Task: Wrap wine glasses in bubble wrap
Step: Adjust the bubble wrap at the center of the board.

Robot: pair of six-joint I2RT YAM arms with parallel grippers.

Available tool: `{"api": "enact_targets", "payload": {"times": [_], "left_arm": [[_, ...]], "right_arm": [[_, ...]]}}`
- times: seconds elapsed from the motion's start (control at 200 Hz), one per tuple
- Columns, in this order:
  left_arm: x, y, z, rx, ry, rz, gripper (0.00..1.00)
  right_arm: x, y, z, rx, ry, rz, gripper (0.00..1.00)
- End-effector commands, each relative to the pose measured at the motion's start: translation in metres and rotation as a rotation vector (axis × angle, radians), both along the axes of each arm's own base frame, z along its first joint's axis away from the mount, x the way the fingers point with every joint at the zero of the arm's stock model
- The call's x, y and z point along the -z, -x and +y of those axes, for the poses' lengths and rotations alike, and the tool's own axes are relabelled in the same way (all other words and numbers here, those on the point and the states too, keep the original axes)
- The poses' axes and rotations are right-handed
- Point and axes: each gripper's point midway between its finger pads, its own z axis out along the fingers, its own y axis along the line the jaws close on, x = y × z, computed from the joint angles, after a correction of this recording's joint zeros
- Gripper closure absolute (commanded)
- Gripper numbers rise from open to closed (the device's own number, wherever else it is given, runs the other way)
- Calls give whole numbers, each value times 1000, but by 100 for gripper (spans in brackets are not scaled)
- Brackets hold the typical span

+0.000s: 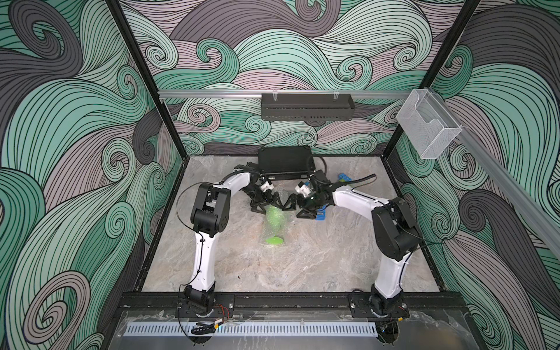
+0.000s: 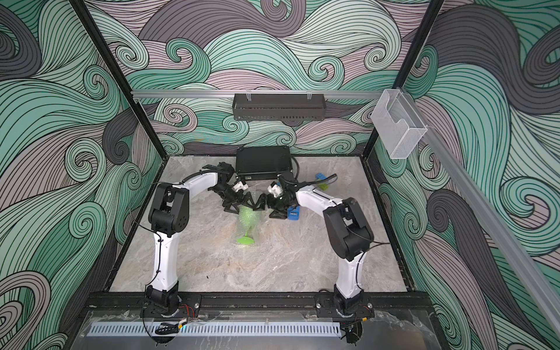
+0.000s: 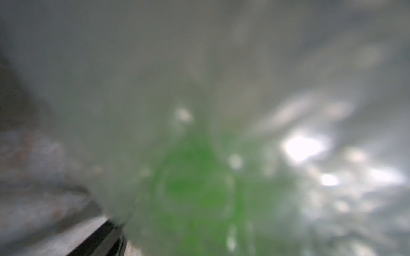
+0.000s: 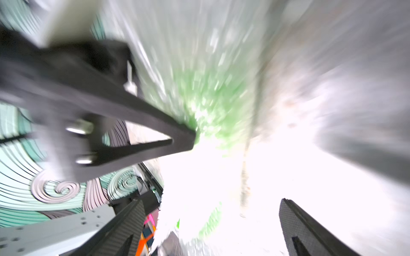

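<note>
Wrap mostly on. The goblet [image 1: 274, 216] lies on its side on the marble table [image 1: 303, 260], just below the middle of the frame in both top views, with the bubble wrap [image 1: 266, 231] rolled round it as a loose, crinkly tube. The bowl and stem show dull green through the plastic. The round foot shows brighter at the tube's lower end, so you may have it bare or only thinly covered there; too small to tell. The long axis runs nearly straight up and down the frame. The bowl points to the upper end, under the arms, and the foot to the lower end, toward the arm bases. The left gripper [image 1: 267, 204] sits at the upper left of the bowl and the right gripper [image 1: 294, 210] at its upper right. Both have their jaws spread wide and nothing pinched that you can make out. Whether a fingertip brushes the wrap, you cannot tell. The left wrist view is only blur, green behind plastic very close to the lens. The right wrist view shows that arm's two fingers far apart amid glare. A blue brick [image 1: 320, 215] lies just beside the right gripper, clear of the roll. Judgement: rolling done; what is left is closing the ends, the foot end first, so the tube does not spring open.
</note>
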Motion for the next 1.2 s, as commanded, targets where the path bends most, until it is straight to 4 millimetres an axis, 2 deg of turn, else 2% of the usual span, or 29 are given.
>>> {"api": "enact_targets", "payload": {"times": [0.0,0.125,0.24,0.405,0.54,0.651,0.751,0.811,0.881,0.996,1.106,1.196], "left_arm": [[-25,6,12,50,-61,-45,1],[-54,17,19,70,-55,-135,1],[-72,33,23,58,-24,-222,1],[-91,53,28,77,-4,-319,1],[-88,63,36,90,-46,-393,1],[-80,81,31,163,-45,-432,1],[-64,104,22,295,-67,-476,1],[-57,110,22,351,-94,-504,2],[-46,104,31,361,-163,-543,1],[-29,92,48,385,-286,-585,1],[-23,76,61,368,-385,-604,1],[-27,61,70,332,-455,-645,1]], "right_arm": [[-15,-16,-13,-17,40,-74,2],[-25,-52,-9,-20,49,-140,3],[-32,-78,13,-52,22,-154,6],[-38,-89,57,-164,-13,-197,5],[-27,-83,78,-245,8,-195,6],[-10,-82,72,-257,53,-177,17],[-1,-77,63,-275,83,-159,35],[1,-74,57,-273,89,-139,42],[1,-69,51,-267,87,-119,59],[1,-58,40,-256,88,-81,74],[4,-47,28,-245,110,-56,77],[6,-38,19,-231,133,-35,76]]}}
